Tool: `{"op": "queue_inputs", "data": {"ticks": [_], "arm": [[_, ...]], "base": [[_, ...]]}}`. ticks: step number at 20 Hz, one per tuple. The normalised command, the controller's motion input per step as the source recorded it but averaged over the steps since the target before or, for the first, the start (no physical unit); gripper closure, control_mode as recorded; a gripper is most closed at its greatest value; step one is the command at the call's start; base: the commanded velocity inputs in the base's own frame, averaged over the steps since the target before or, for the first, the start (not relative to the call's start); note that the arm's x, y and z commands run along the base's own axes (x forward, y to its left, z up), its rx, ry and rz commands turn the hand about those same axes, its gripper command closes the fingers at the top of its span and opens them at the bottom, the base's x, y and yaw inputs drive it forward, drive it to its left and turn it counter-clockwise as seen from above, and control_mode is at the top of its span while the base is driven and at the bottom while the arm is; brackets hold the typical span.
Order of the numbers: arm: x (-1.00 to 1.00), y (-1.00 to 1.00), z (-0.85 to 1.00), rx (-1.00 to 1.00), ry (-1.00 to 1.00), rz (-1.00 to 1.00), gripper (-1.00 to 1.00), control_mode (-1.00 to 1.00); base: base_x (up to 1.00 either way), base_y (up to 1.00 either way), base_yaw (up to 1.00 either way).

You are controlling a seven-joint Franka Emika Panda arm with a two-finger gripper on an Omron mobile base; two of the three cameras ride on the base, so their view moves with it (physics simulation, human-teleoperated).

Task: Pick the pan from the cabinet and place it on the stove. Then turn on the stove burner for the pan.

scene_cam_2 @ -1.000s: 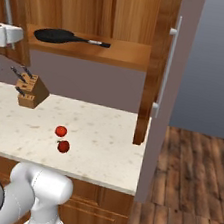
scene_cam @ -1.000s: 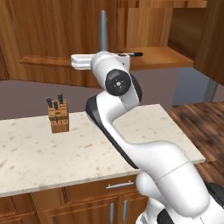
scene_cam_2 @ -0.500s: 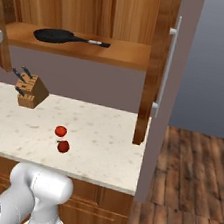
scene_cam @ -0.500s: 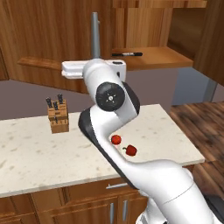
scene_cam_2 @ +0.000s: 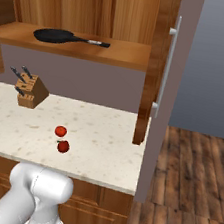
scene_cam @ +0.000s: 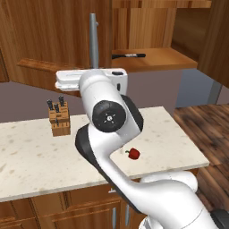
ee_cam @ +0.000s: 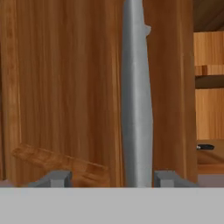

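**Camera setup: 2 base cams + 1 hand cam**

Left base cam: behind arm, to its left, looks fwd & down over counter [scene_cam: 27, 156]; arm rises close in lower right. Right base cam: behind arm on its right, same counter from the other side, w/ wood floor [scene_cam_2: 188, 195] at right. Both share knife block [scene_cam: 58, 119], cabinet [scene_cam_2: 147, 18] shelf w/ pan [scene_cam_2: 56, 36]. Hand cam: very near, facing an open cabinet door & its grey bar handle [ee_cam: 136, 100].

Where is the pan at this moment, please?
The pan lies on the open cabinet's wooden shelf, toward the left in the right base view, its handle pointing right, above the knife block on the counter.
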Motion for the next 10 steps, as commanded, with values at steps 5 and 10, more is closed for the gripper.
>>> {"op": "queue_inputs", "data": {"ticks": [5, 10], "arm": [[-0.62, 0.05, 0.0, 0.03, -0.04, 0.0, -1.0, -1.0], [-0.85, -0.37, 0.0, 0.1, -0.05, 0.0, -1.0, -1.0]], "base": [[0.0, 0.0, 0.0], [0.0, 0.0, 0.0]]}}
